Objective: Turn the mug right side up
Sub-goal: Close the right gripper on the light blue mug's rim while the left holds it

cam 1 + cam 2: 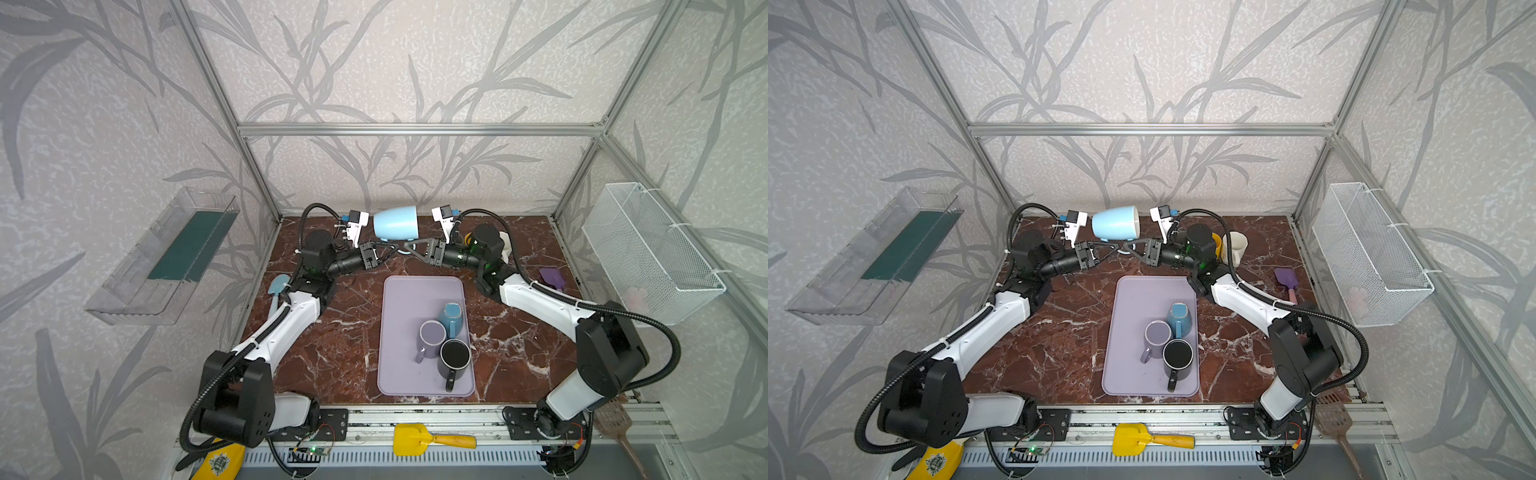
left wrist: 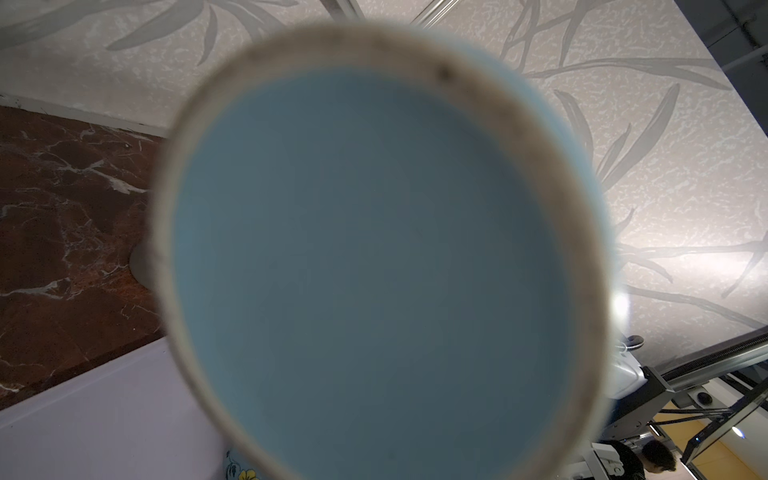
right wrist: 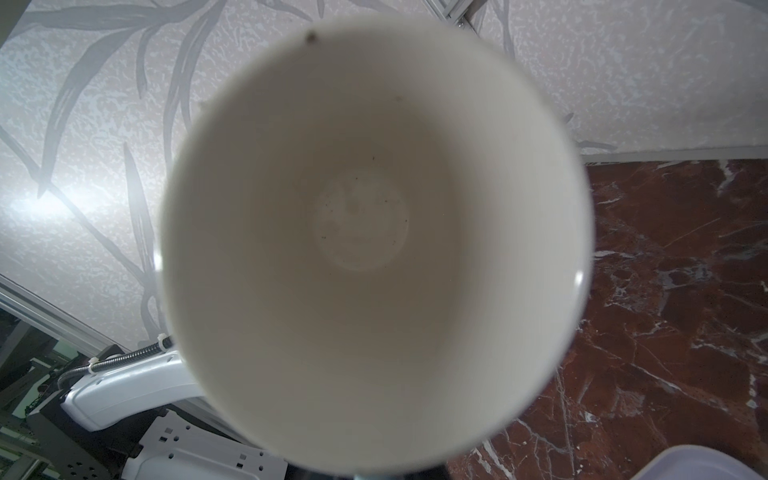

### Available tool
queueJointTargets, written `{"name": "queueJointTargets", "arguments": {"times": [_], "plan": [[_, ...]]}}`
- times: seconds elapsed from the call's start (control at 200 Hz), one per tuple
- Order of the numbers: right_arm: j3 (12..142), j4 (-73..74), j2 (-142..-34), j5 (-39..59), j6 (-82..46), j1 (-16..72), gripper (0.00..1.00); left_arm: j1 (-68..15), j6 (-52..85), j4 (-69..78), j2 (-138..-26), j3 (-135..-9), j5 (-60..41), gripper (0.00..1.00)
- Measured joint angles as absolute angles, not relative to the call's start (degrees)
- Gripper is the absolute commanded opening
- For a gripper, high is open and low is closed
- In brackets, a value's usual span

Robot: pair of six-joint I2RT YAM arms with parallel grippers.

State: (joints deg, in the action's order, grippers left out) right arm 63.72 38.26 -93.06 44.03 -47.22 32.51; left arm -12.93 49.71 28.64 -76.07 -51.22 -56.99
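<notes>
A light blue mug [image 1: 395, 222] [image 1: 1115, 222] hangs on its side above the back of the marble table. Its mouth faces right and its handle points down. Both grippers meet under it at the handle. My right gripper [image 1: 409, 248] [image 1: 1130, 249] is shut on the handle from the right. My left gripper [image 1: 392, 248] [image 1: 1113, 248] reaches the handle from the left with its fingers drawn narrow; whether they grip it is hidden. The left wrist view is filled by the mug's blue base [image 2: 374, 270], the right wrist view by its white inside [image 3: 374, 249].
A lavender tray [image 1: 399, 291] in mid-table holds a teal mug [image 1: 452, 318], a purple mug [image 1: 431, 338] and a black mug [image 1: 455, 357]. A cream mug [image 1: 1234, 247] and a purple spatula [image 1: 1286, 279] lie behind the right arm. A wire basket [image 1: 648, 249] hangs right.
</notes>
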Motion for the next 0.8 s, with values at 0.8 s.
{"name": "queueJointTargets", "arguments": {"times": [0.8], "plan": [[63.68,38.22,-92.84,41.25,-44.07,33.10,0.17,-12.86,52.42,30.70,-76.09,-51.20,-56.62,0.00]]}}
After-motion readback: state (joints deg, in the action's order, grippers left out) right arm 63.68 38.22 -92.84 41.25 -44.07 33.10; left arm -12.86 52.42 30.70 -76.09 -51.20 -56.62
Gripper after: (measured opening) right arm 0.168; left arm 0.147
